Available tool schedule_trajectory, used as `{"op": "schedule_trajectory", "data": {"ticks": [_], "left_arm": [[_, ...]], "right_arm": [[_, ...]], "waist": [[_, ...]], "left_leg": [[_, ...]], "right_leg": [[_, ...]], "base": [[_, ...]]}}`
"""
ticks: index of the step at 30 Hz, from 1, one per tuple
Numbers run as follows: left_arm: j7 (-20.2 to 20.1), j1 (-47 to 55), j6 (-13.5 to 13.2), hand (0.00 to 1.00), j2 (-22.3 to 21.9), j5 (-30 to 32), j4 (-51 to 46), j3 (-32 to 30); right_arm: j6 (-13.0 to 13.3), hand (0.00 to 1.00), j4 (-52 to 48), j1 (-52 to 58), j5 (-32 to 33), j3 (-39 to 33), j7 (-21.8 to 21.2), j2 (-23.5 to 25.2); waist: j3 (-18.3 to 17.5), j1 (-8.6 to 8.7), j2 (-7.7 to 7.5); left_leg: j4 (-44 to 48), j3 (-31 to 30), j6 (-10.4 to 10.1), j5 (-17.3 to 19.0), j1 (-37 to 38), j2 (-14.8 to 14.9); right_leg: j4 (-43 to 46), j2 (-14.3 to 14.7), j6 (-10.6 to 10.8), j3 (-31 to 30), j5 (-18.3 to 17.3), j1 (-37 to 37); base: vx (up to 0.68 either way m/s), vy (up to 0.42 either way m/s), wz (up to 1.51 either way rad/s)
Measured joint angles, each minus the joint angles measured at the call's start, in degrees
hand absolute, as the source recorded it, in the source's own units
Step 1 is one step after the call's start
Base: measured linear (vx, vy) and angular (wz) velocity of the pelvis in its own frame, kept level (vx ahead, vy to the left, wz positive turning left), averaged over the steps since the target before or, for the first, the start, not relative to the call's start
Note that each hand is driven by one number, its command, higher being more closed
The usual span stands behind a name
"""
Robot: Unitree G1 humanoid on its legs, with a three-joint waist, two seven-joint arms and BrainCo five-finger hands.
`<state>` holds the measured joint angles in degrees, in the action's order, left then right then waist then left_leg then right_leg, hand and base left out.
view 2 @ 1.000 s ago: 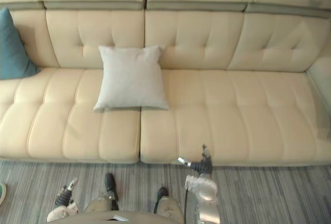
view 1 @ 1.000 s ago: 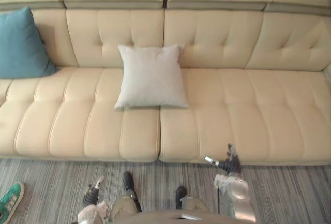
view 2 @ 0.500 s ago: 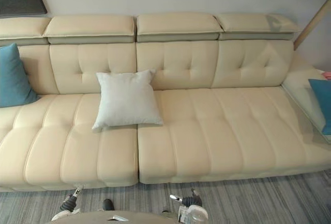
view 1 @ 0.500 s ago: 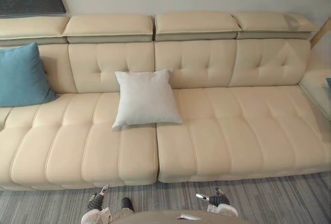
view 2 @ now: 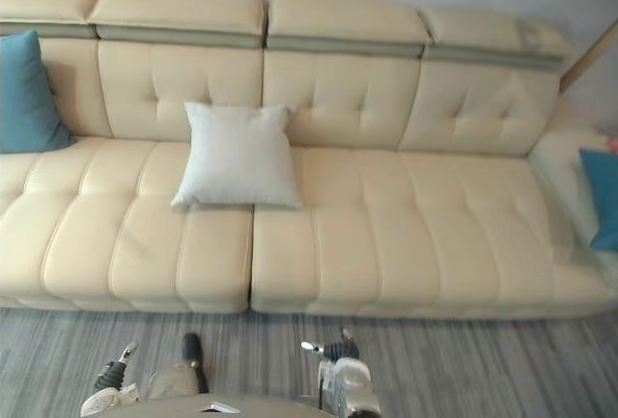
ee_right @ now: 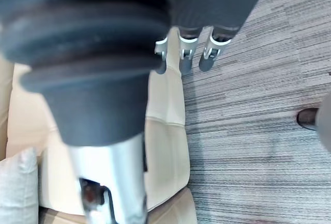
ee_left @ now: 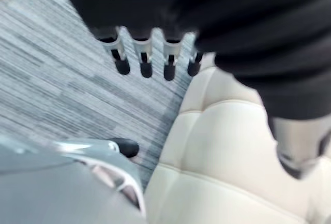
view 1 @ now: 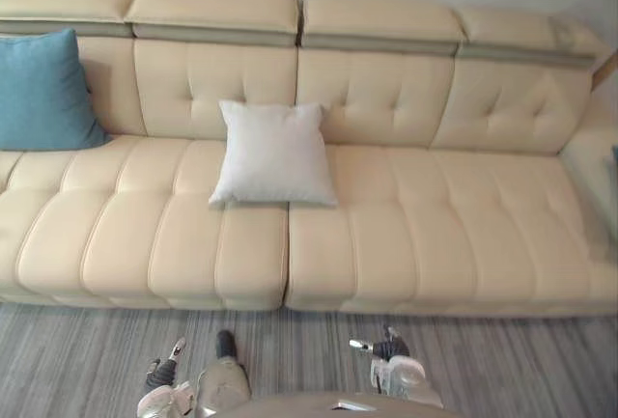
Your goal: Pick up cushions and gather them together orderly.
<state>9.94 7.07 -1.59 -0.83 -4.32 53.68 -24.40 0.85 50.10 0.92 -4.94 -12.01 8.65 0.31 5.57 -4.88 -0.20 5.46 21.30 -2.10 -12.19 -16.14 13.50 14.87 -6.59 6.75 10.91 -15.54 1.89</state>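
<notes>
Cream sofa point(view 1: 415, 215) holds white cushion point(view 1: 273, 153) leaning upright against backrest point(view 1: 377, 99).

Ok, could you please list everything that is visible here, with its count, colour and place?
sofa: one, cream, along the wall, across the view.
white cushion: one, white, leaning on the backrest near the sofa's middle.
left teal cushion: one, teal, against the backrest at the sofa's left end.
right teal cushion: one, teal, at the sofa's right end, cut by the view's edge.
carpet: one, grey striped, in front of the sofa.
left hand: one, silver and dark, low over the carpet, fingers straight, empty.
right hand: one, silver and dark, low over the carpet, fingers straight, empty.
</notes>
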Motion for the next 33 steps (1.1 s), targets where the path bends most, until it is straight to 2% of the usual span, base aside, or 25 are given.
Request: {"op": "schedule_trajectory", "data": {"ticks": [1,2,3,4,5,6,7,8,10,11,12,13,15,16,18,22,23,28,29,30,32,33], "left_arm": [[0.19,-0.27,0.17,0.0,-1.09,-0.02,0.33,0.77],[0.43,-0.21,0.18,0.0,-1.7,-0.02,0.1,1.38],[0.68,-0.09,0.18,0.0,-2.06,-0.03,-0.6,1.96],[0.85,-0.29,0.16,0.0,-1.62,-0.03,-1.52,2.12],[0.85,-1.18,0.13,0.0,-0.89,0.0,-1.87,2.13],[0.81,-1.65,0.12,0.0,-0.87,0.02,-1.97,2.11],[0.87,-1.61,0.13,0.0,-1.4,0.07,-1.94,2.11],[0.82,-1.61,0.13,0.0,-1.49,0.08,-1.94,2.12],[0.57,-1.86,0.17,0.0,-1.99,0.14,-1.89,2.03],[0.41,-1.97,0.17,0.0,-2.61,0.1,-1.99,2.01],[0.22,-2.11,0.16,0.0,-2.55,0.16,-2.11,2.06],[-0.19,-1.62,0.2,0.0,-0.73,1.12,-2.53,2.45],[-0.23,-1.41,0.31,0.0,-0.23,1.2,-2.43,2.59],[-0.2,-1.41,0.34,0.0,-0.14,1.26,-2.34,3.3],[-0.22,-1.32,0.34,0.0,0.05,1.53,-1.87,4.49],[-0.27,-1.14,0.39,0.0,-0.18,2.71,-0.51,4.53],[-0.33,-1.31,0.41,0.0,-0.35,3.41,0.13,4.68],[-0.65,-2.14,0.4,0.0,-0.22,4.58,1.53,5.78],[-0.93,-2.44,0.4,0.0,0.18,5.0,1.6,7.0],[-1.08,-2.56,0.4,0.0,0.22,5.19,1.86,7.01],[-1.53,-3.37,0.41,0.0,0.29,5.42,2.81,7.36],[-1.66,-3.76,0.42,0.0,0.76,6.18,3.35,9.98]], "right_arm": [[-0.18,0.0,0.02,1.12,0.02,-0.07,0.45,-0.92],[-0.76,0.0,0.01,2.76,0.03,-0.06,0.67,-1.42],[-0.98,0.0,-0.33,3.13,0.08,-0.34,0.72,-1.56],[-1.03,0.0,-1.06,2.95,0.09,-0.68,0.83,-1.12],[-1.02,0.0,-1.92,2.95,0.2,-1.42,1.13,-0.8],[-1.06,0.0,-1.93,3.21,0.34,-1.93,1.65,-0.7],[-1.06,0.0,-1.95,3.68,0.59,-2.05,1.85,-0.66],[-1.05,0.0,-2.03,3.9,0.6,-2.15,1.85,-0.56],[-1.08,0.0,-2.05,4.55,0.67,-2.84,1.83,0.09],[-1.08,0.0,-2.13,4.61,0.7,-3.07,1.82,0.42],[-1.08,0.0,-2.1,4.37,0.72,-3.91,1.77,0.55],[-1.11,0.0,-2.03,5.0,1.14,-4.61,1.56,2.9],[-1.17,0.0,-1.88,5.48,1.18,-4.68,1.4,3.08],[-1.09,0.0,-1.94,5.53,1.18,-5.16,1.57,3.1],[-1.23,0.0,-1.76,5.68,1.17,-5.13,1.56,3.08],[-1.12,0.0,-1.88,5.52,1.08,-6.53,1.81,3.16],[-1.11,0.0,-1.87,5.46,1.08,-6.55,1.85,3.16],[-1.12,0.0,-1.93,5.06,1.08,-6.51,1.9,3.04],[-1.14,0.0,-1.91,4.77,1.07,-6.37,1.9,2.93],[-1.08,0.0,-1.8,4.32,1.06,-6.12,1.86,2.53],[-1.11,0.0,-1.3,3.2,1.01,-6.14,1.89,2.22],[-1.09,0.0,0.32,2.36,0.93,-5.77,1.88,1.14]], "waist": [[0.71,0.4,2.14],[0.5,0.41,3.23],[0.48,0.55,3.1],[0.61,0.85,1.57],[1.25,0.96,0.51],[1.43,1.21,0.11],[1.42,1.69,0.11],[1.41,2.01,0.13],[1.45,1.74,0.21],[1.25,1.82,0.8],[1.56,1.94,0.1],[0.16,3.1,-2.73],[-0.58,3.16,-3.8],[-0.61,3.67,-3.73],[-0.81,3.62,-3.4],[-1.64,3.78,-2.89],[-1.91,3.93,-2.43],[-1.9,4.1,-2.32],[-1.87,4.61,-2.04],[-1.83,4.65,-1.75],[-1.03,4.65,-1.18],[-0.27,5.3,0.05]], "left_leg": [[-1.25,-1.39,-0.67,-1.06,0.21,0.54],[-1.96,-1.61,-1.02,-0.53,0.59,0.73],[-2.71,-1.36,-2.95,1.77,0.99,0.48],[-2.37,-0.56,-5.27,6.02,0.77,-0.57],[2.95,-1.22,-3.73,6.71,-0.48,-1.2],[10.98,-2.64,-2.23,7.78,-1.11,-1.44],[17.91,-4.45,-1.31,12.9,-0.69,-1.61],[20.37,-5.37,-1.53,15.93,-0.55,-1.61],[27.35,-9.26,-3.03,25.45,0.55,-1.73],[26.95,-9.61,-2.25,26.92,0.73,-2.18],[26.84,-9.38,-1.9,27.11,1.03,-2.79],[21.98,-7.88,-0.22,25.63,2.42,-5.6],[18.81,-6.84,0.41,24.17,3.51,-6.82],[16.57,-6.51,0.55,23.3,4.21,-7.91],[14.8,-5.82,0.73,22.39,4.74,-8.61],[12.41,-3.68,0.25,21.4,6.89,-8.62],[11.65,-2.55,-0.05,21.22,7.83,-8.34],[12.05,3.21,-1.2,22.15,10.42,-5.24],[12.27,6.37,-1.79,22.78,11.04,-3.99],[11.65,7.85,-2.29,23.32,11.57,-3.49],[10.08,10.35,-2.21,23.52,12.99,-3.04],[9.48,16.71,-1.46,22.12,15.03,-0.97]], "right_leg": [[0.4,0.86,-0.3,1.34,0.46,0.14],[1.55,1.07,-0.54,2.33,0.32,-0.18],[1.89,0.71,-0.85,2.85,0.18,-0.6],[1.44,-1.28,-1.37,3.65,0.67,-1.18],[1.87,-2.71,-1.21,3.9,1.08,-1.87],[2.17,-3.53,-0.94,3.85,1.49,-2.26],[2.49,-3.9,-0.58,3.72,1.75,-2.42],[2.63,-4.02,-0.35,3.67,1.94,-2.65],[3.44,-4.07,0.81,1.27,3.02,-4.58],[3.61,-3.84,1.4,0.49,3.35,-4.98],[3.42,-3.94,1.76,-0.21,3.65,-5.05],[0.9,-5.38,0.32,-1.44,5.61,-5.38],[-0.5,-5.56,-0.44,-1.21,7.5,-5.84],[-1.68,-5.63,-0.98,-0.94,8.81,-5.87],[-2.84,-5.96,-1.2,-1.39,9.67,-5.83],[-5.1,-5.39,-0.42,-4.19,11.06,-5.83],[-5.74,-4.79,-0.74,-5.38,11.28,-5.99],[-6.56,-1.22,-2.5,-12.68,13.2,-8.23],[-7.52,-0.13,-2.56,-13.46,15.46,-9.3],[-8.66,0.47,-4.95,-11.23,17.08,-10.32],[-10.38,0.23,-12.17,-5.32,17.52,-11.12],[-8.84,-2.73,-13.69,6.92,17.32,-12.1]], "base": [[-0.28,-0.081,0.28],[-0.28,-0.06,0.28],[-0.27,0.007,0.17],[-0.19,0.039,0.14],[-0.21,0.064,0.16],[-0.17,0.078,0.09],[-0.17,0.096,0.05],[-0.12,0.119,-0.08],[-0.1,0.224,-0.36],[-0.1,0.308,-0.42],[-0.07,0.203,-0.3],[-0.08,0.224,-0.25],[-0.07,0.099,-0.18],[-0.09,0.076,-0.07],[-0.09,0.057,-0.11],[-0.06,-0.004,-0.36],[-0.04,-0.033,-0.59],[-0.01,-0.034,-0.92],[-0.01,-0.018,-1.31],[-0.02,-0.02,-1.58],[-0.01,0.013,-1.74],[0.05,0.006,-1.87]]}}
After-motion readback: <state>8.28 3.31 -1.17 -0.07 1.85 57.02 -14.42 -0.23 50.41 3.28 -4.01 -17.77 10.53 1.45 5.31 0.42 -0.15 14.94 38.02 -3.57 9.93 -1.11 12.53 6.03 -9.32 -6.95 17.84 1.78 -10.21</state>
